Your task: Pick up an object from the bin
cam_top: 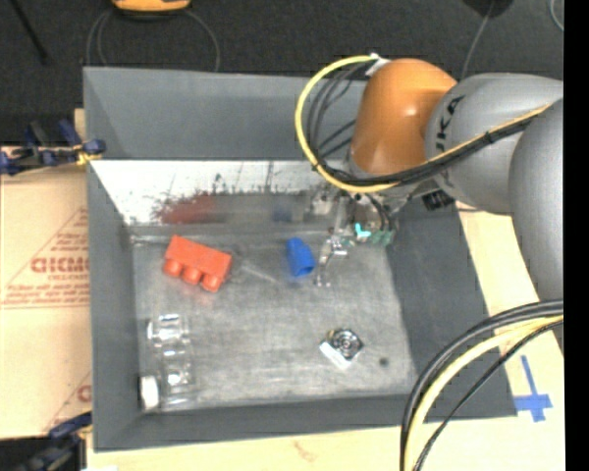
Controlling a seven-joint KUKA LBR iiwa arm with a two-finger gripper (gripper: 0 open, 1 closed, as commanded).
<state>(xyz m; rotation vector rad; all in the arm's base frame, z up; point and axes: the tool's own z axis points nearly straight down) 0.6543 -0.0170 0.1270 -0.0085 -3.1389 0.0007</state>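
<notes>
My gripper (328, 259) hangs low over the bin's back middle, under the orange wrist cover. A small blue block (298, 258) lies on the bin floor right beside it, on its left, and nothing shows it being held. Further left rests a red-orange toy brick (196, 263) with round studs along its front side. A small silver and white metal piece (341, 346) sits towards the front right.
A clear plastic bottle (167, 363) with a white cap lies in the front left corner. The arm and its looped cables cover the bin's back right corner. The bin's back wall rises just behind the gripper.
</notes>
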